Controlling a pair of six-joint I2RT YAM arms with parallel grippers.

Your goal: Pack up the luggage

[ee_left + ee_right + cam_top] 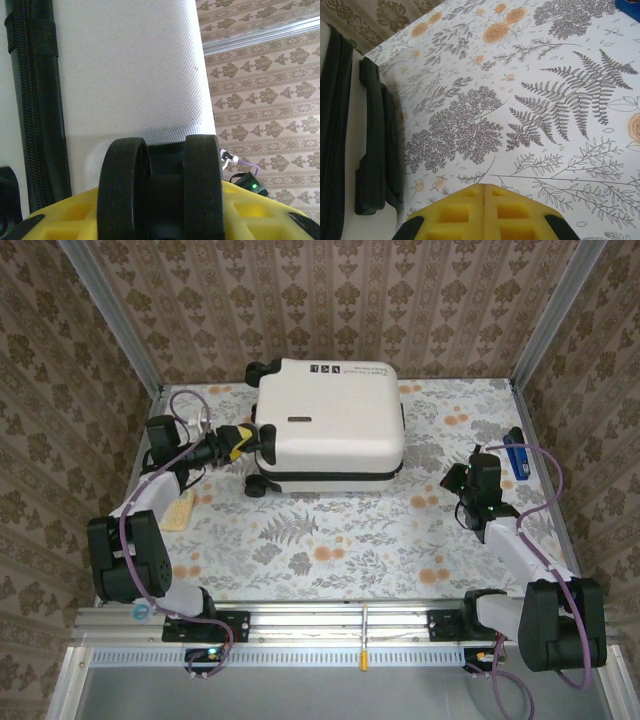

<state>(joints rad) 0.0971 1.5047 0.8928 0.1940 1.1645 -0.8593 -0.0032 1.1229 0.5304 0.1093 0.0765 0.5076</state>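
Suitcase [325, 415] is lying flat and zipped shut at back-centre of the table [330, 550], wheels at its left end, side handle [375, 150] facing right. Left gripper [254, 436] is sitting at that left end, yellow fingers [260, 212] straddling a black twin wheel [160, 190]. It looks clamped on the wheel. Right gripper [484, 207] is hovering low over the table near the handle side, fingers pressed together, holding nothing.

My read: left arm is using the wheel as a grab point to drag or turn the shell before opening. The wheel probably swivels, so pull slowly and along the table, not up, or it's going to twist out of the grip. Right arm should be bracing the handle side. Zipper [35, 100] is showing closed, so packing isn't started. Tan block [178, 510] and blue item [515, 455] are lying near the side edges, well apart from the suitcase.
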